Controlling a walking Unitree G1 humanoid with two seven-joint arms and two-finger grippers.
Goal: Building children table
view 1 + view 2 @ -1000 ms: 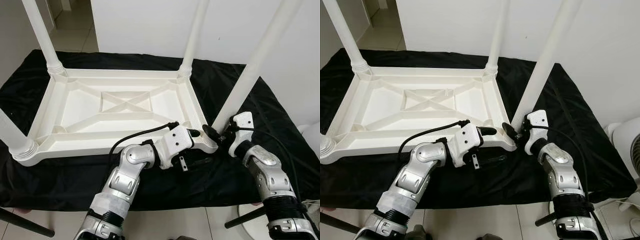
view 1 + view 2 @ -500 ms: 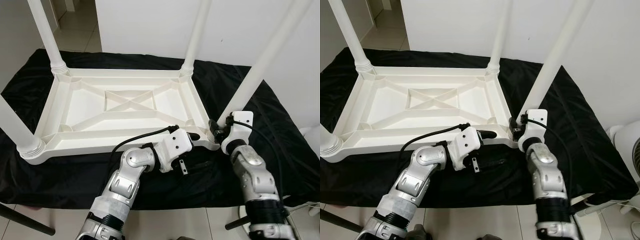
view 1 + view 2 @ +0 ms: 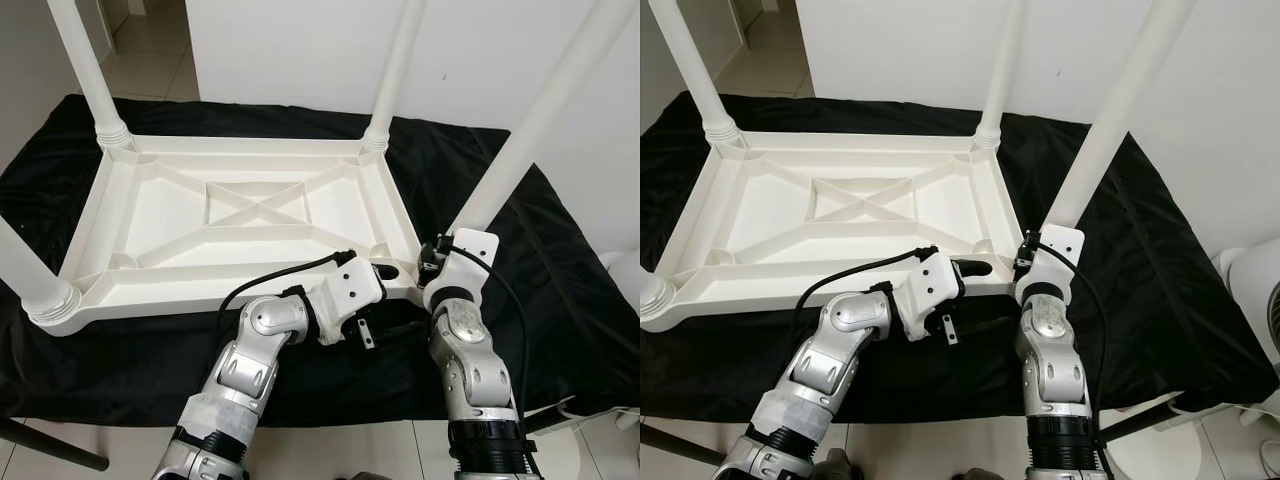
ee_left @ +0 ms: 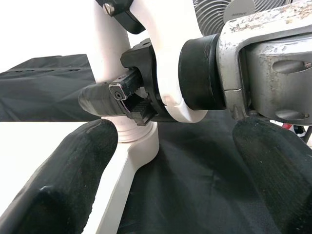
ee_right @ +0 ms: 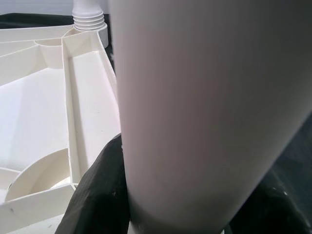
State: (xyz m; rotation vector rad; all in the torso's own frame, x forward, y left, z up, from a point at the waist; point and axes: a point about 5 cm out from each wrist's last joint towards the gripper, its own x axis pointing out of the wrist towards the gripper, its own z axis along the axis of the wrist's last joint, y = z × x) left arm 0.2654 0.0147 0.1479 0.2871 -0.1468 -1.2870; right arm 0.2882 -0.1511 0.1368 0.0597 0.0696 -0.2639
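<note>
Smooth white plastic, faintly glossy, on the upturned table top (image 3: 250,215) and its round legs (image 3: 530,125). Matt black cloth (image 3: 560,290), creased, underneath. Brushed silver metal, scuffed and chipped, on both arms, with white plastic wrist housings. Matt black rubbery pads (image 4: 68,180) on the left gripper (image 3: 383,272); same dull black on the right gripper (image 5: 161,195). Glossy pale tiles (image 3: 150,45) beyond.

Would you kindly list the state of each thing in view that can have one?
White plastic children's tabletop: upside down on the black cloth.
Near-right white table leg: standing in its corner socket, leaning.
Other three white legs: fitted upright.
Right pincer: shut on the near-right leg's base.
Left pincer: open, beside that corner.
</note>
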